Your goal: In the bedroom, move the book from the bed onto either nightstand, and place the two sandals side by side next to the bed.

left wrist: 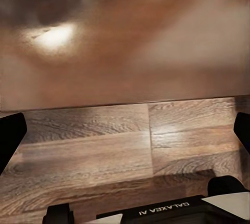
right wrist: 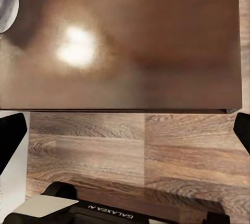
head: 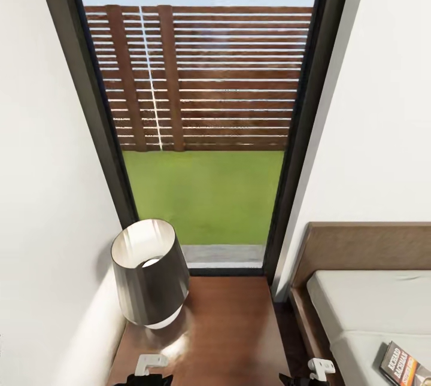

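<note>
The book (head: 407, 369), with a dark cover and orange and white lettering, lies on the pale mattress of the bed (head: 371, 299) at the lower right of the head view. The dark brown nightstand (head: 236, 329) stands left of the bed, under the window. My left gripper (head: 149, 368) hangs over the nightstand's front edge. My right gripper (head: 320, 368) sits near the gap between nightstand and bed. In the wrist views the left gripper (left wrist: 125, 135) and right gripper (right wrist: 125, 133) are open with nothing between their fingers, above the glossy nightstand top (left wrist: 125, 41) (right wrist: 135, 41). The sandals are out of view.
A dark grey lamp (head: 149, 272) stands on the nightstand's left part. White walls flank a tall black-framed window (head: 203, 134) showing a fence and grass. The bed's brown headboard (head: 365, 245) meets the right wall. Wood-plank floor (left wrist: 104, 151) lies before the nightstand.
</note>
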Robot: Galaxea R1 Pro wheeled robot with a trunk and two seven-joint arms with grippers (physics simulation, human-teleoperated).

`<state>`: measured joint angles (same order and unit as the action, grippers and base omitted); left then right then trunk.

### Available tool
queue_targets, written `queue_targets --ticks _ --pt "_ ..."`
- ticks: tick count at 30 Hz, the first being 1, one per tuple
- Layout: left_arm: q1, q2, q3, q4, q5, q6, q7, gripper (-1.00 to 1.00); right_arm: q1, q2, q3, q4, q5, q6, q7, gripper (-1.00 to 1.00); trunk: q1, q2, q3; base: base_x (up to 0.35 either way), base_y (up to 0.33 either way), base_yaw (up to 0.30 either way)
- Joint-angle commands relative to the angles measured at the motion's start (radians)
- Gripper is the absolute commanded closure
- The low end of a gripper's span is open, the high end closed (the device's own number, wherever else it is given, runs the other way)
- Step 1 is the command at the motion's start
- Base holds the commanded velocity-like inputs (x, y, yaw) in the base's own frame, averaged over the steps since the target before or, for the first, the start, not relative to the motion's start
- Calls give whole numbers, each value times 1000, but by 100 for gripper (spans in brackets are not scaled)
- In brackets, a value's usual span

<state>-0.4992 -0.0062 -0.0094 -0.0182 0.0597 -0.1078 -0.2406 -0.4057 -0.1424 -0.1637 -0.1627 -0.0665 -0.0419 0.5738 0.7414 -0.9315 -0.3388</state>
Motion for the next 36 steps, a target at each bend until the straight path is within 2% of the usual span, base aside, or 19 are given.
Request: queue_targets --ticks 1,36 --pt "-1 0 -1 1 6 -3 -3 -100 -1 0 0 2 -7 -1 5 -100 -4 6 2 0 0 0" --pt "-1 0 -1 1 6 -3 -3 -100 -1 -2 -2 2 -7 0 6 -100 -138 251 112 0 0 0"
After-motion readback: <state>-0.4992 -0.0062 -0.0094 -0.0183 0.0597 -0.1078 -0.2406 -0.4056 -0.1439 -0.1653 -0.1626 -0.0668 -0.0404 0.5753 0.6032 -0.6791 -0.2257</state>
